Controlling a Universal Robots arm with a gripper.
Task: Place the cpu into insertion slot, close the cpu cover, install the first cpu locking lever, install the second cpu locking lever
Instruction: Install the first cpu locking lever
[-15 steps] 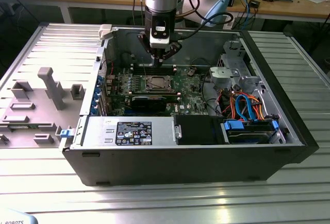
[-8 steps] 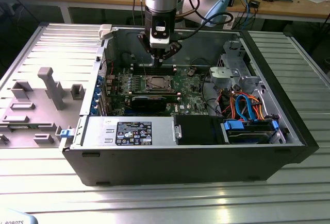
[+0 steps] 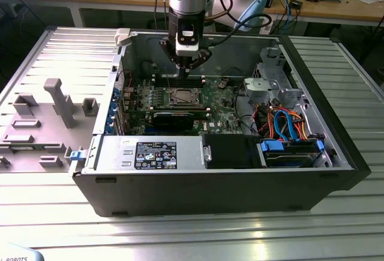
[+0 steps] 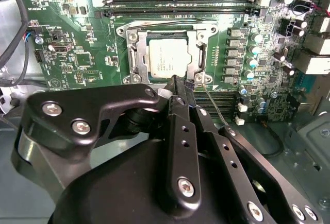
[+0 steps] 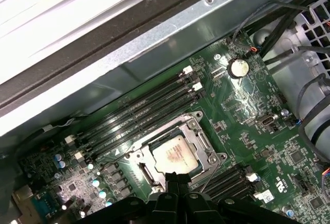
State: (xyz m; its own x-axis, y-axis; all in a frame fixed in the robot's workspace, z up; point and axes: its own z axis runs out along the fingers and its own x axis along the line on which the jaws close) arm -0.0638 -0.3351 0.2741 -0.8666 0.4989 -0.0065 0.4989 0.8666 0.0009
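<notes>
Silver cover (image 4: 135, 54) is lying closed around the chip (image 4: 169, 57) seated in its socket (image 4: 198, 30), while the clenched, empty gripper (image 4: 180, 82) is hovering beside a thin lever (image 4: 215, 107), which could slip free if nudged.

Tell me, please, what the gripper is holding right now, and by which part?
Nothing: the gripper is shut and empty, its tips just beside the cpu cover, over the seated cpu.
</notes>
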